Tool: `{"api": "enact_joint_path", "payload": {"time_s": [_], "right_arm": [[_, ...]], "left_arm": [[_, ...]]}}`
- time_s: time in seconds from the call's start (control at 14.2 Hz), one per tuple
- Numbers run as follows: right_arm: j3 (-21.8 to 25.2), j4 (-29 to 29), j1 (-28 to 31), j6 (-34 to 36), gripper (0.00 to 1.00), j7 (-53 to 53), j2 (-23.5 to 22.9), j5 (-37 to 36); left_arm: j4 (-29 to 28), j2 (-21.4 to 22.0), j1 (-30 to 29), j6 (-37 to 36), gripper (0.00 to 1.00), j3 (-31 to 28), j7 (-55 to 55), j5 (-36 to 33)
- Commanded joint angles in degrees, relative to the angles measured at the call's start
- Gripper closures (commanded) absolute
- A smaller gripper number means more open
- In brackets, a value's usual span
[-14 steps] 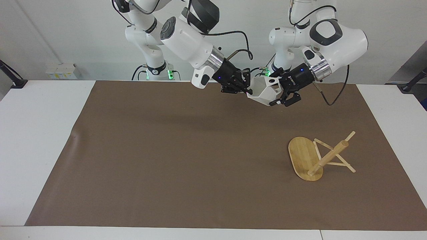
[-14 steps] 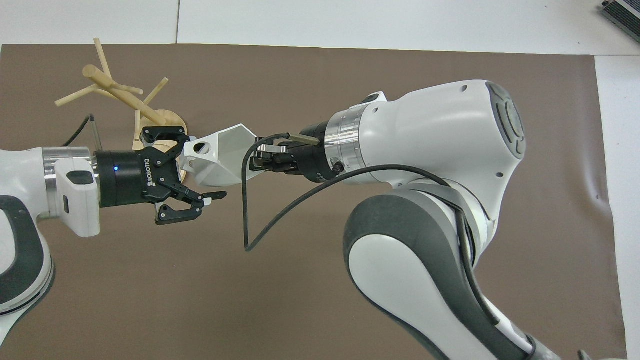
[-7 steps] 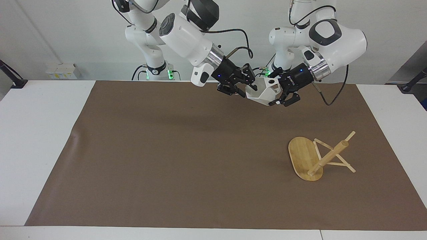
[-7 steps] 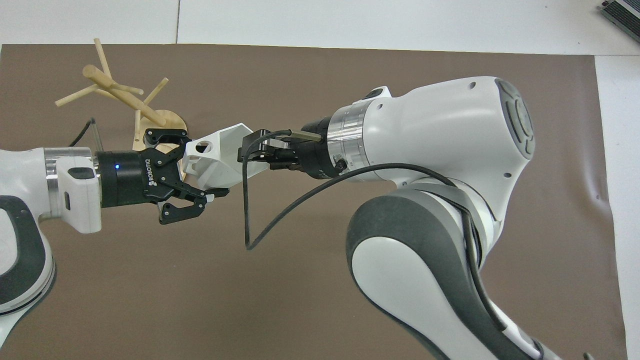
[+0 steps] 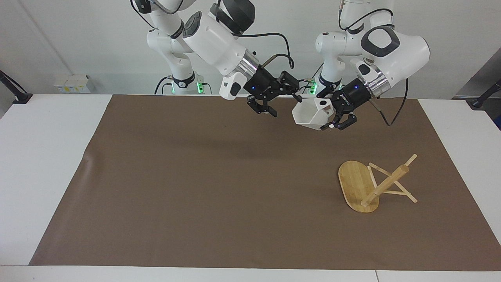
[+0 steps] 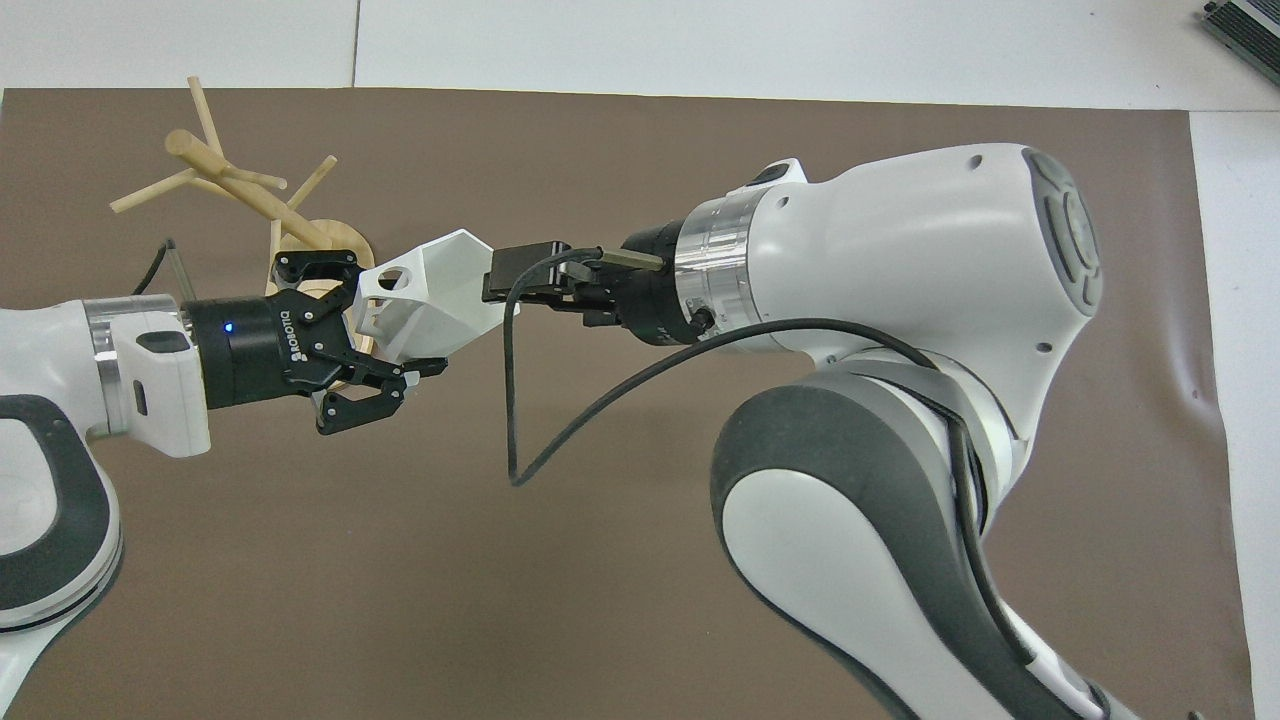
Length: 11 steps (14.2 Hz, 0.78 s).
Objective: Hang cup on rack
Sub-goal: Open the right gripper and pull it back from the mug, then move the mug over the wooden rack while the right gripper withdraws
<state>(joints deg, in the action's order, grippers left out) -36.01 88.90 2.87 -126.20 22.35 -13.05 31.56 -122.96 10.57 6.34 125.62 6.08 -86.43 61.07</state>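
The white faceted cup (image 5: 309, 114) hangs in the air over the brown mat, near the robots' edge. My left gripper (image 5: 329, 114) is shut on its handle side, and the handle's round hole (image 6: 397, 275) shows by the fingers. In the overhead view the cup (image 6: 440, 300) sits between both hands. My right gripper (image 5: 282, 98) is open just beside the cup's rim, its fingers off the cup; it also shows in the overhead view (image 6: 520, 278). The bamboo rack (image 5: 385, 184) stands on its oval base (image 5: 352, 182) toward the left arm's end, farther from the robots than the cup.
A brown mat (image 5: 195, 176) covers most of the white table (image 5: 47, 164). A black cable (image 6: 512, 420) loops down from the right wrist. The rack's pegs (image 6: 200, 110) stick out around the post.
My right gripper has opened and let go of the cup's rim. The left gripper now holds the cup alone and has turned it slightly.
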Motion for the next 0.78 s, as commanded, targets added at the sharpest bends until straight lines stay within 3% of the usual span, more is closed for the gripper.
{"api": "enact_joint_path", "payload": {"time_s": [0.0, 0.28, 0.42, 0.71], "right_arm": [[2.77, 0.58, 0.56, -0.01, 0.0, -1.6, 1.62, -2.72], [10.15, 1.36, 0.47, 0.16, 0.0, -14.49, 2.32, -4.83], [14.72, 1.63, 0.38, 0.77, 0.0, -20.13, 3.11, -9.73], [22.19, 1.81, 0.38, 7.69, 0.0, -21.21, 6.71, -13.19]], "left_arm": [[-1.93, 1.21, 0.7, 2.96, 1.0, -0.37, 1.08, 0.46], [-2.55, 0.77, -1.49, 6.82, 1.0, -0.37, 7.49, -5.41], [-2.02, 0.42, -2.38, 7.0, 1.0, -0.37, 13.1, -9.98], [-2.81, 0.24, -1.33, 12.35, 1.0, -0.28, 18.75, -13.07]]}}
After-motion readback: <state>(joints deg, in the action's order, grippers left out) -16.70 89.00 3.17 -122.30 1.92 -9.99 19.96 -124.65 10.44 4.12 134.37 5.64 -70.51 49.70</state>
